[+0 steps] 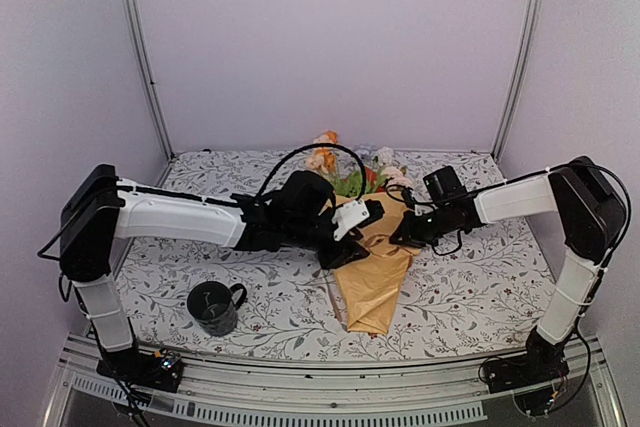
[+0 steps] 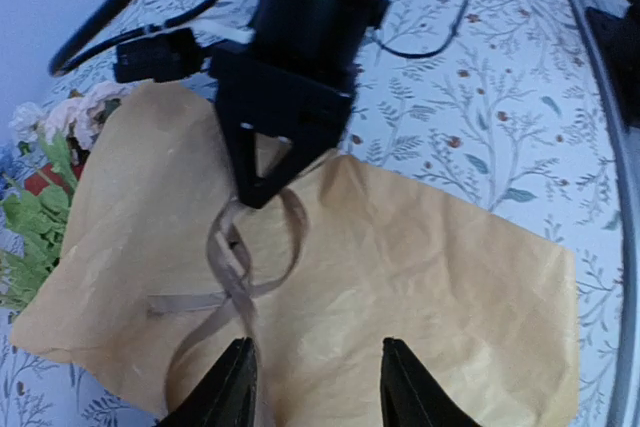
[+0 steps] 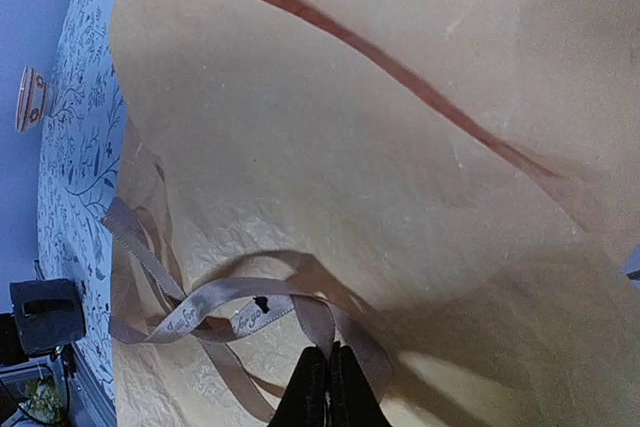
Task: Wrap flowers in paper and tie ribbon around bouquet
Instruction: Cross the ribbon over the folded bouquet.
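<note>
I start with the table [image 1: 480, 277] and its leafy cloth. The bouquet [image 1: 375, 272] lies at its middle, narrow end toward me and wide end away. The paper [image 2: 420, 277] is a mustard-yellow cone with an orange-red edge showing along one fold. It looks light, crinkled and quick to spring open, so I judge it needs holding down at the waist, not at its loose corners. The cone holds the flowers [image 1: 345, 172], and only their peach, white and green heads show, at the far mouth. They look soft and easy to crush. A dark mug [image 1: 212, 307] stands well apart at the near left, and I cannot tell whether anything is in it. The left gripper [image 2: 315, 375] hangs just over the paper with its jaws apart and nothing between them. The right gripper [image 3: 322, 372] is pinched tight on the ribbon [image 2: 235, 282]. This thin, limp tan strand lies crossed in loose loops on the cone, and one length runs just beside the left gripper. I expect it to slide easily, so I would grip it near the crossing.
</note>
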Controlling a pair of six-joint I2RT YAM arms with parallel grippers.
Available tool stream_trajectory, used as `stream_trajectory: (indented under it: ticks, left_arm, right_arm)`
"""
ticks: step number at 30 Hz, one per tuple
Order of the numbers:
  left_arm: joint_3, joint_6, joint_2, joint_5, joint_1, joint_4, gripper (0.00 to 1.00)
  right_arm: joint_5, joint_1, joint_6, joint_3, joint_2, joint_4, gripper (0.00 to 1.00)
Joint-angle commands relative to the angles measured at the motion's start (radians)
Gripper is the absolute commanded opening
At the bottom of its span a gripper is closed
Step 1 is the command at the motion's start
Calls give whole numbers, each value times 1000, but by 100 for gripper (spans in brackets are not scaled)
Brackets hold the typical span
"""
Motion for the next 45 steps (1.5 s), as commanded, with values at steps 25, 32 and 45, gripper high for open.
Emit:
stream_trajectory:
  ticks: [25, 32, 45]
  left_arm:
    - [298, 32, 419, -60, 67, -7, 32]
    - [287, 16, 421, -37, 78, 1, 31]
    - [275, -23, 412, -27, 80, 16, 31]
  right_arm:
    - [-207, -77, -18, 50, -31, -9, 17]
    - [-197, -78, -116, 5, -148, -9, 17]
    - [-120, 36, -200, -30, -61, -35, 14]
